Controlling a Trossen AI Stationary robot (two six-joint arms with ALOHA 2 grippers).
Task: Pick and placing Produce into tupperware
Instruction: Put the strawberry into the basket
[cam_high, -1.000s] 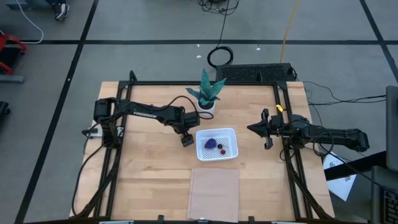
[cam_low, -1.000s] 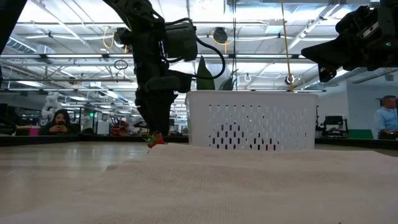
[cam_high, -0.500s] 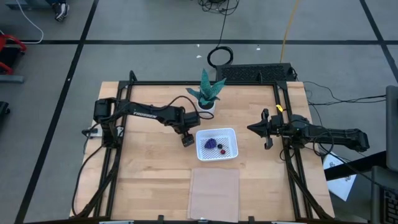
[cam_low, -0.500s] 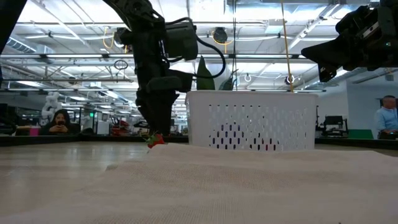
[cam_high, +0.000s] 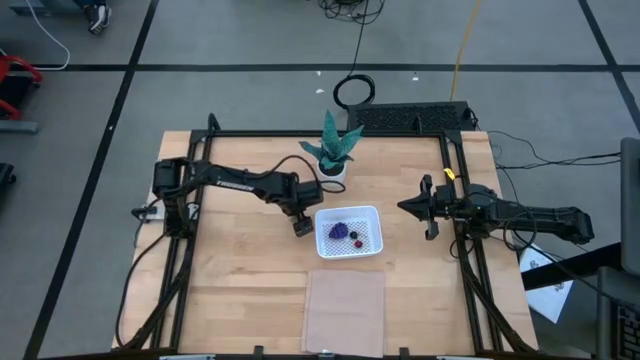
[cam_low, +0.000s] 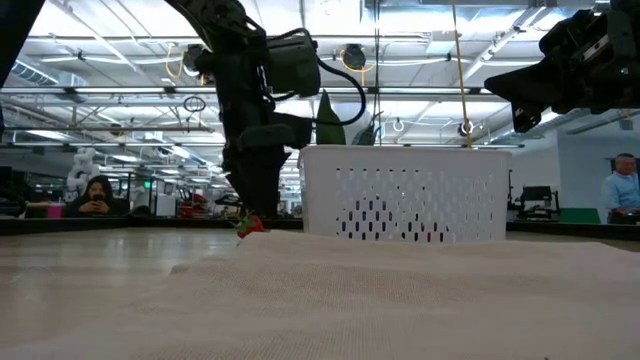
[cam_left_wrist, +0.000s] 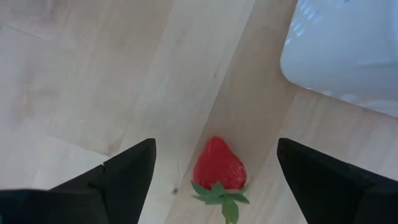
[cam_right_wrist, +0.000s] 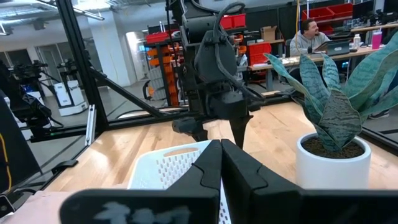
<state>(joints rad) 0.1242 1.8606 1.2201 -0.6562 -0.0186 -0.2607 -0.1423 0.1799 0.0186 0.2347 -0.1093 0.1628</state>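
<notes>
One white square tupperware (cam_high: 349, 232) sits near the middle of the wooden table (cam_high: 230, 290), and three toy fruits lie inside it: one purple grape-like cluster (cam_high: 339, 230), one small dark red piece (cam_high: 358, 243) and one small blackish piece (cam_high: 354, 235). The fourth fruit, a single red strawberry (cam_left_wrist: 218, 165) with a green leafy cap, lies on the bare wood outside the container, just beside its left wall. The left gripper (cam_high: 302, 225) is lowered over that strawberry with its two fingers (cam_left_wrist: 127, 174) spread wide, one on each side of the fruit and neither touching it; in the low view the strawberry shows as a small red-and-green spot at the foot of the gripper, next to the container's perforated side. The right gripper (cam_high: 430, 210) waits well apart from the container, above the table's right edge, its two fingers pressed together with nothing between them. One green leafy plant (cam_high: 332, 146) in one small white pot (cam_right_wrist: 333, 162) stands at the far side of the table, just behind the container. One flat tan rectangular sheet (cam_high: 344, 310) lies at the near edge, in front of the container. Beyond the table, three people are visible in the room, one at a desk (cam_right_wrist: 309, 34) and two in the low view's background (cam_low: 97, 194).
</notes>
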